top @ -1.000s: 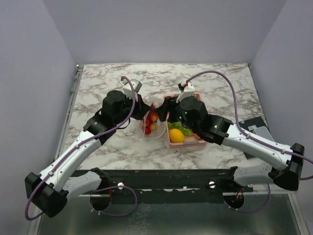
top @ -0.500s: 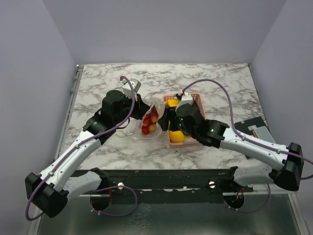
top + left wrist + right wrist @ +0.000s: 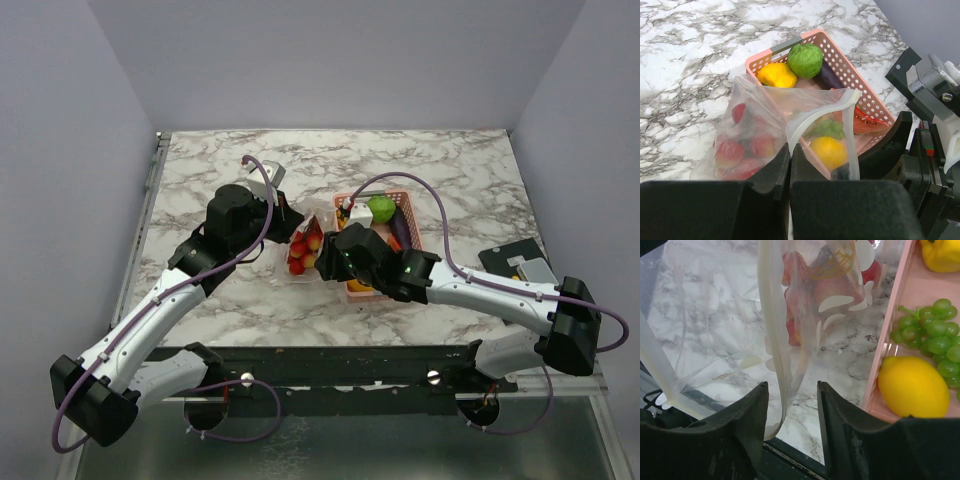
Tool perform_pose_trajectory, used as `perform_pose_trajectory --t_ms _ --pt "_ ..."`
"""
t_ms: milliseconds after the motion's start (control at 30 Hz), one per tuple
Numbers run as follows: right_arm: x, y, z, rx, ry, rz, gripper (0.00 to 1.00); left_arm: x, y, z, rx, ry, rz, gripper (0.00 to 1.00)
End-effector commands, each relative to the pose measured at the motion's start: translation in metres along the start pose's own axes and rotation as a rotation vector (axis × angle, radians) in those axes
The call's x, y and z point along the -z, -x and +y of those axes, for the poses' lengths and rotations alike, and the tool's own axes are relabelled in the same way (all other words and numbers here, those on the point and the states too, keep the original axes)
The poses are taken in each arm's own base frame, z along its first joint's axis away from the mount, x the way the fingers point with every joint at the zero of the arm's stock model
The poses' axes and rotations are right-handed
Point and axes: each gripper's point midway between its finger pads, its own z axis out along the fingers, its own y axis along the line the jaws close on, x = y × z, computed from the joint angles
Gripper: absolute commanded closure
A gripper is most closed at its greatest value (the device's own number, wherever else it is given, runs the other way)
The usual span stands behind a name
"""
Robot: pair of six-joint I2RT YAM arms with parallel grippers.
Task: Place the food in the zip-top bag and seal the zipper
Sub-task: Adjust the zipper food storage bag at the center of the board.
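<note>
The bag [image 3: 304,252] stands mouth-up on the desk [image 3: 450,170], pressed against the left wall of the basket [image 3: 860,85], with red-and-yellow fruits [image 3: 735,150] already inside. The left jaws are closed tight on the bag's rim, on the side away from the basket. The right jaws stand apart astride the rim nearest the basket. The zipper [image 3: 771,315] hangs in the gap between them and seems to touch neither, so nothing is gripped there yet.

At the near end of the basket lie a lemon [image 3: 912,385] and grapes [image 3: 930,335]. At its far end are a green fruit [image 3: 805,60] and an eggplant [image 3: 829,77].

The bag looks like thin, limp, slick film that weighs almost nothing and will sag wherever it is not held. The zipper is likely its only stiffer part, so the hold belongs on that strip; film pinched below it would probably slide or crumple. Pulling the two rims apart should keep the mouth open.

The food looks light, hard and smooth. The lemon and green fruit may roll or pop out of a shallow pinch, so each is best taken across its middle. The bumpy grapes should hold more easily
</note>
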Motion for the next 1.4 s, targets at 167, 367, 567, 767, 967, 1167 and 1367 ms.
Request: perform_pose_trajectory --t_ms 167,367,567,767,967,1167,1367 --pt "0.004 0.004 -0.011 -0.036 -0.096 -0.041 0.84 0.006 0.008 0.004 -0.005 0.023 -0.039 1.00" --pt "0.013 0.024 -0.013 -0.011 -0.147 -0.082 0.99 0.018 -0.008 0.024 -0.032 0.128 0.012 1.00" --pt "0.024 0.047 -0.007 0.028 -0.143 -0.119 0.99 0.033 -0.020 0.038 -0.035 0.217 0.079 1.00" --pt "0.027 0.056 0.002 0.047 -0.120 -0.124 0.99 0.040 -0.027 0.048 -0.026 0.290 0.160 0.87" --pt "0.023 0.054 0.007 0.061 -0.107 -0.106 0.99 0.041 -0.036 0.051 -0.009 0.315 0.216 0.71" --pt "0.021 0.050 0.005 0.070 -0.116 -0.099 0.99 0.045 -0.041 0.051 0.004 0.325 0.255 0.66" --pt "0.018 0.049 0.002 0.075 -0.134 -0.100 0.99 0.052 -0.050 0.047 0.033 0.322 0.310 0.66"
